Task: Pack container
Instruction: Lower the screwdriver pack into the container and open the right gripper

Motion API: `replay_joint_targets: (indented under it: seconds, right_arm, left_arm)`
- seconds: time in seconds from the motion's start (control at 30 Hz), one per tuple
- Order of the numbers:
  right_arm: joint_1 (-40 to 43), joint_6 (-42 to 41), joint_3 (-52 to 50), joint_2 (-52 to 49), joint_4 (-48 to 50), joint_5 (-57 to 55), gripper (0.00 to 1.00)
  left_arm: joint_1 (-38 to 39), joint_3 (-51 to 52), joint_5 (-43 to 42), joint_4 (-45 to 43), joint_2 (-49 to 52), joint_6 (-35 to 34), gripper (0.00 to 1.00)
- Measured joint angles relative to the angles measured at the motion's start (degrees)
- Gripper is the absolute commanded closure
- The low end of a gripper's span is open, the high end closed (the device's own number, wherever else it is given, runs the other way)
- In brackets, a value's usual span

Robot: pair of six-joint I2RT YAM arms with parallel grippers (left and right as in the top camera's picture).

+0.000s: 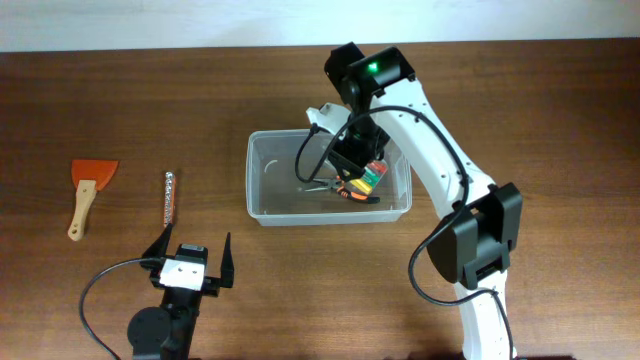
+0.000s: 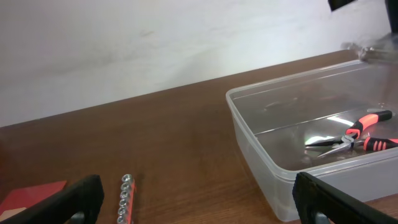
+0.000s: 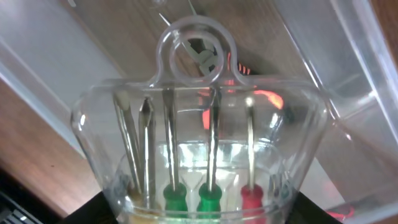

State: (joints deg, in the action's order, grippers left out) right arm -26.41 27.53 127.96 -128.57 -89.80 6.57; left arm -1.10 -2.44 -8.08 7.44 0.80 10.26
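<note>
Container (image 1: 262,160): clear rectangular plastic tub, open-topped, upright at about the middle of the wooden table (image 1: 520,110). Contents: red-handled long-nose pliers (image 2: 354,134) lying on its floor. Right gripper (image 1: 360,168): held above the tub toward its right end, fingers clamped on a clear case of small screwdrivers (image 3: 199,143) with green and red handles. Left gripper (image 1: 196,242): near the front edge, left of the tub, fingers spread wide, grasping nothing. Toward the left edge: orange-bladed scraper (image 1: 88,190) with wooden handle; just beside it, a rail of small metal sockets (image 1: 169,197).
</note>
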Motion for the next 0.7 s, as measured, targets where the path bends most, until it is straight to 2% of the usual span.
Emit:
replay_joint_targets:
  seconds: [0.7]
  right_arm:
    - [0.0, 0.9, -11.7, 0.0, 13.1, 0.0, 0.42]
  left_arm:
    - [0.0, 0.0, 0.0, 0.0, 0.0, 0.0, 0.01]
